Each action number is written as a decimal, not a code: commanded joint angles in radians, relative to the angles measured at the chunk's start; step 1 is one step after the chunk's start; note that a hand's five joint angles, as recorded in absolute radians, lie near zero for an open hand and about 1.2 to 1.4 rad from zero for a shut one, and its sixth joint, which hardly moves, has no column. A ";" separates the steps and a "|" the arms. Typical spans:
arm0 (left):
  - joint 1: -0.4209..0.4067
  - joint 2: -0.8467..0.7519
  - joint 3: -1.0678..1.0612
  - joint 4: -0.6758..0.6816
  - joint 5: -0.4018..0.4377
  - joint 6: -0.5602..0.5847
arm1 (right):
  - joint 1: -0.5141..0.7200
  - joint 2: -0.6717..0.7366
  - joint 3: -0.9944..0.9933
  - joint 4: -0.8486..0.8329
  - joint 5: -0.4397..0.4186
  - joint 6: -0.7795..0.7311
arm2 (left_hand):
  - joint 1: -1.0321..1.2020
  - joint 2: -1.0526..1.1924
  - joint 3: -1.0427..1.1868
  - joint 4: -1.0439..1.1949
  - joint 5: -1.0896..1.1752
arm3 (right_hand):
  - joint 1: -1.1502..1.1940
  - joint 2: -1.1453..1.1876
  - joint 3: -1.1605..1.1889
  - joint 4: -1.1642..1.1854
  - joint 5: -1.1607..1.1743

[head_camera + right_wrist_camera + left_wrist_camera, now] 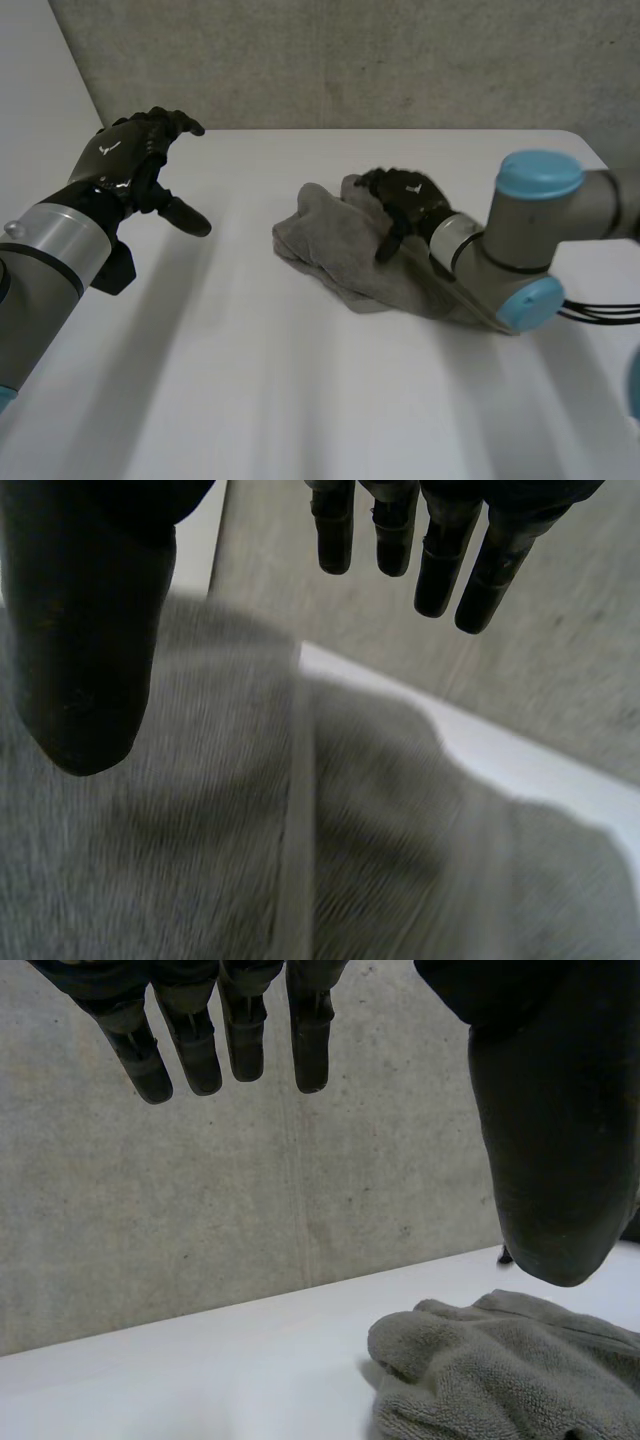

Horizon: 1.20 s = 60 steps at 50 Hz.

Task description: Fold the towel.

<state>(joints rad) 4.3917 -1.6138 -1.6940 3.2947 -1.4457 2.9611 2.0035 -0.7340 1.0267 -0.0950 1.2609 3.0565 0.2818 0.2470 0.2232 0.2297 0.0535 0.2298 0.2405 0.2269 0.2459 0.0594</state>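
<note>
While the grey towel [345, 265] lies bunched on the white table [250, 390], right of centre, the right hand [408, 198] hangs over its far part, fingers spread loosely, perhaps brushing the cloth, gripping nothing. The left hand [128, 160] hovers well apart, fingers relaxed and wide. The towel looks soft, light and limp: I would pinch a hem corner, not the heap.
</note>
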 commanded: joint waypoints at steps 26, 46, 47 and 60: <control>0.014 0.009 -0.004 0.011 -0.001 -0.002 | 0.024 -0.479 0.246 -0.239 -0.297 0.189 | -0.092 -0.057 -0.049 -0.055 -0.038 | 1.166 1.156 -0.052 -0.071 1.162; 0.009 0.026 -0.004 0.010 0.005 -0.002 | -0.092 -0.489 0.417 0.278 -0.264 -0.656 | -0.092 -0.057 -0.049 -0.055 -0.038 | -0.055 -0.066 -0.052 -0.071 -0.059; 0.009 0.026 -0.004 0.010 0.005 -0.002 | -0.092 -0.489 0.417 0.278 -0.264 -0.656 | -0.092 -0.057 -0.049 -0.055 -0.038 | -0.055 -0.066 -0.052 -0.071 -0.059; 0.018 -0.080 0.049 0.013 0.229 0.001 | -0.112 -0.702 0.590 0.117 -0.265 0.012 | -0.089 -0.054 -0.049 -0.055 -0.035 | -0.055 -0.066 -0.052 -0.071 -0.059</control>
<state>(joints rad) 4.4017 -1.6295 -1.6802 3.3061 -1.3527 2.9608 1.8962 -1.3542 1.5121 0.1024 0.9933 2.7983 0.2818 0.2470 0.2232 0.2297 0.0531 0.2299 0.2378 0.2269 0.2459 0.0590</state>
